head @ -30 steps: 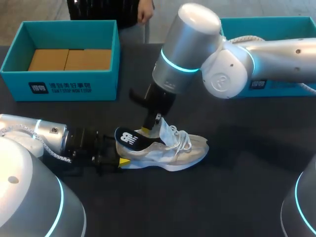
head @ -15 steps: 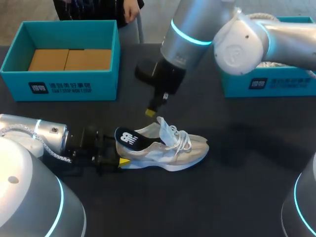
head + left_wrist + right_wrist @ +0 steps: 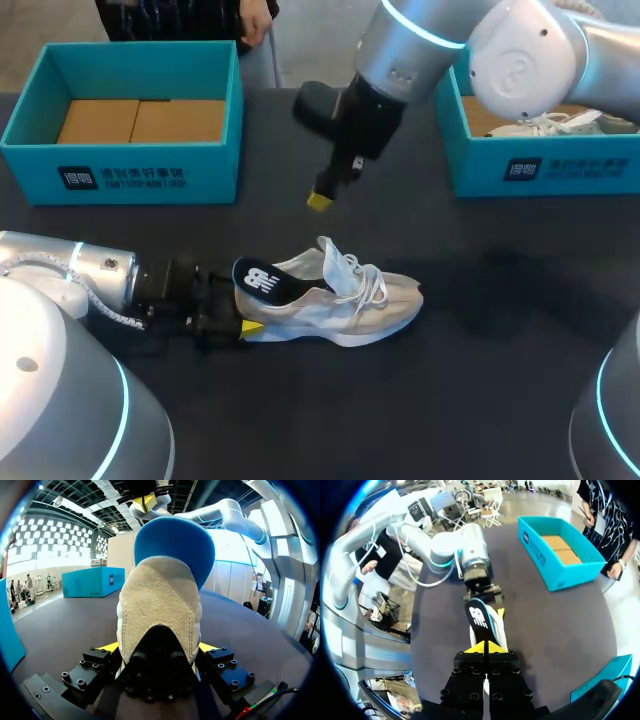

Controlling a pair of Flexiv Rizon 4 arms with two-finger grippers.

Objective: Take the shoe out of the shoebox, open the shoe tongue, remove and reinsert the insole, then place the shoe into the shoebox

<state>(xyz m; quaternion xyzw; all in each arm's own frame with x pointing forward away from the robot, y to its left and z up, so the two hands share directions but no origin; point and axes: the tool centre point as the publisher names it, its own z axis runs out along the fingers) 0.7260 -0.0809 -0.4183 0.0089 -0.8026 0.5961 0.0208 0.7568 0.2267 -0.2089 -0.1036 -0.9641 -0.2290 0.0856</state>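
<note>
Shoe (image 3: 340, 305) lies sole-down on the bench (image 3: 480, 380), with the left pincer (image 3: 245, 327) clamped on both sides of its heel. Insole (image 3: 270, 280) juts up out of the heel opening. Right pincer (image 3: 319, 200) hangs above the shoe, tips pressed together, empty.

Judgement: insole step in hand. Open, pinch the insole's raised end, and work along the shoe's length with the heel pinned.

Heel-side shoebox (image 3: 120, 180), beyond the shoe: brown cardboard (image 3: 140, 120). Toe-side shoebox (image 3: 540, 170): second shoe (image 3: 550, 122).

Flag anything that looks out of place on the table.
The dark insole sticks up out of the shoe at its heel, half out rather than flat inside. Nothing else stands out.
</note>
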